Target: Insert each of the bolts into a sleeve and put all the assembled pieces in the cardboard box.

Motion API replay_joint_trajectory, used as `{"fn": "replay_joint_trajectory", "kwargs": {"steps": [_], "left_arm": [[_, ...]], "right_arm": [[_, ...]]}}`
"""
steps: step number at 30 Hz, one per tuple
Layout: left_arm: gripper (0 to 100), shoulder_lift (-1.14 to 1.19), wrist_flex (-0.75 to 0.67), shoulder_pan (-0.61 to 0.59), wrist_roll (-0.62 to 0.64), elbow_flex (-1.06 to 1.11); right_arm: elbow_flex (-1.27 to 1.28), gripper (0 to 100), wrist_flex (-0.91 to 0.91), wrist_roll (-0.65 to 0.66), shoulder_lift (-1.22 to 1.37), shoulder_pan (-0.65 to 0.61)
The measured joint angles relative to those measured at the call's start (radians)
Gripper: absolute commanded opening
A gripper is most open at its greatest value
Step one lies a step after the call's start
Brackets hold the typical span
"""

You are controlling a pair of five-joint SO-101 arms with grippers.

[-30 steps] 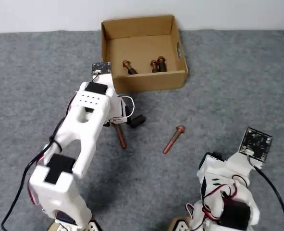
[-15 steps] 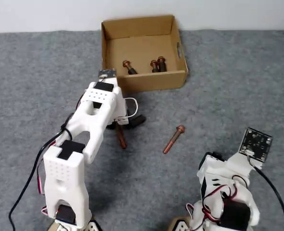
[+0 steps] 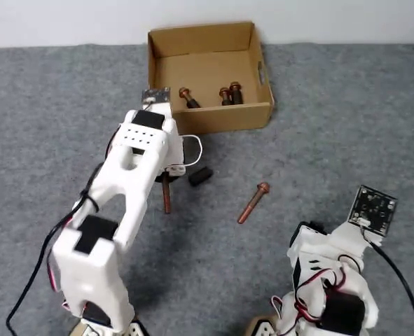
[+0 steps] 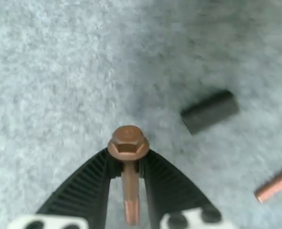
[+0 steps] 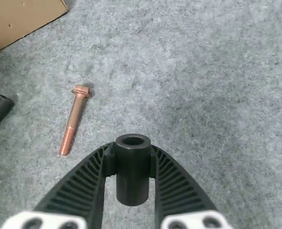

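Clamping bolt [image 4: 128,157] in left gripper [image 4: 127,164]; right gripper [image 5: 131,164] clamping sleeve [image 5: 132,168]

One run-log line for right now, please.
left pincer: shut on held bolt | right pincer: shut on held sleeve | carpet: loose bolt, loose sleeve | cardboard box: three pieces inside

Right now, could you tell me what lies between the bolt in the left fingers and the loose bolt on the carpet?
A black sleeve lies between them, nearer the held bolt, as the high view shows.
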Motion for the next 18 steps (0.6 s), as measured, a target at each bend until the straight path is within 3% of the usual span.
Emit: {"fn": "replay_joint_trajectory", "kwargs": {"steps": [6,11,18], "left_arm": [[0,-0.265,-0.035,0.012,-0.021,0.195],[0,-0.535,-0.193,0.012,-0.052,0.446],[0,-0.902,-0.373,0.012,-0.058,0.687]], "right_arm": [[0.002,0.8,0.000,0.000,-0.034,0.000],[0.002,0.8,0.000,0.002,-0.118,-0.009],[0.002,0.8,0.000,0.011,-0.137,-0.132]]}}
